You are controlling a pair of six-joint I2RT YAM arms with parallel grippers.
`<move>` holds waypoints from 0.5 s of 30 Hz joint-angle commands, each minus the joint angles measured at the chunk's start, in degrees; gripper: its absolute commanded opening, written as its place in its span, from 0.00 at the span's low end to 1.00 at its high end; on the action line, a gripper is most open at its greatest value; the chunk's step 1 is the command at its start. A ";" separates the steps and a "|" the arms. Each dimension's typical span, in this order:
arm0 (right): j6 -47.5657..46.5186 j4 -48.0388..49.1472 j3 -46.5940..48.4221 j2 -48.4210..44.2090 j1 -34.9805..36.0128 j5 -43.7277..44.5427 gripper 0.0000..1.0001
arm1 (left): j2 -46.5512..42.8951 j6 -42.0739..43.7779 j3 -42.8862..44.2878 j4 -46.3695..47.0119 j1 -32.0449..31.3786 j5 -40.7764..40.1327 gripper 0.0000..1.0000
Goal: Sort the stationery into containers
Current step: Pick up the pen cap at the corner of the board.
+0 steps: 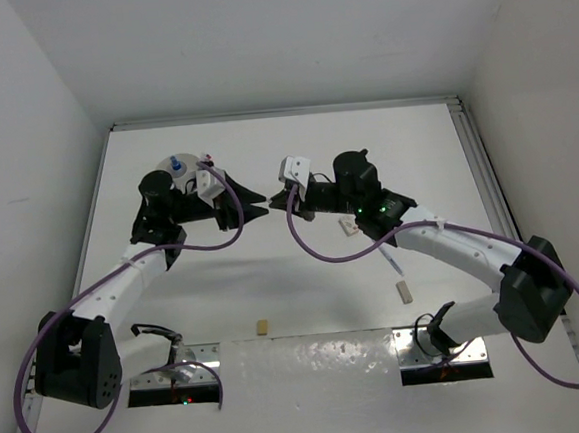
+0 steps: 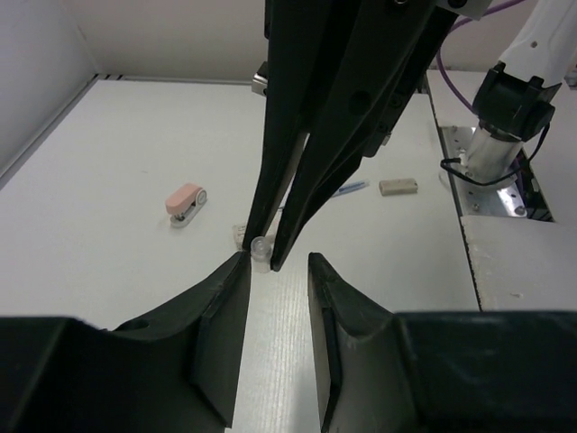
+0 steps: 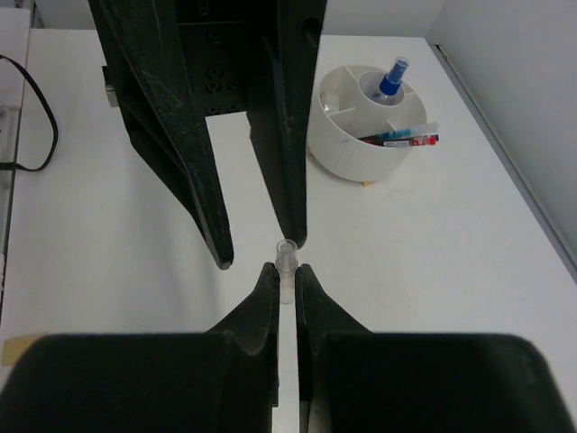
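My right hand (image 3: 286, 271) is clenched on a small clear tube (image 3: 287, 251). My left hand (image 2: 277, 260) faces it, released, fingers either side. The white bowl (image 3: 343, 144) holds the red-and-blue pen (image 3: 407, 138) and the blue-capped bottle (image 3: 393, 77).

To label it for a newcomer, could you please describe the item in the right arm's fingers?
Look above the middle of the table. There the right gripper has its fingers shut on a small clear tube that pokes out past their tips. Unlike the pink stapler and tan block lying loose on the table, it is see-through and gripped.
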 commanded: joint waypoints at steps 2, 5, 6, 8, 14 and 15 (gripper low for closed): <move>-1.08 1.64 2.56 -1.95 0.89 -1.01 0.00 | 0.61 -0.88 2.00 3.69 -0.53 -1.42 0.34; -1.44 1.02 2.56 -2.30 0.89 -0.93 0.00 | 0.61 -1.58 2.00 4.92 -0.35 -2.92 0.39; -1.44 0.76 2.56 -2.21 0.89 -1.10 0.00 | 0.61 -1.67 2.00 5.18 -0.35 -3.10 0.40; -1.70 0.67 2.56 -2.21 0.98 -1.01 0.00 | 0.87 -1.85 2.00 5.88 -0.26 -3.01 0.39; -1.79 0.93 2.83 -2.04 1.16 -0.93 0.00 | 1.13 -1.67 2.00 6.59 -0.35 -1.70 0.26; -1.79 1.11 2.74 -1.95 1.33 -0.93 0.00 | 1.22 -1.59 2.00 6.59 -0.35 -1.52 0.25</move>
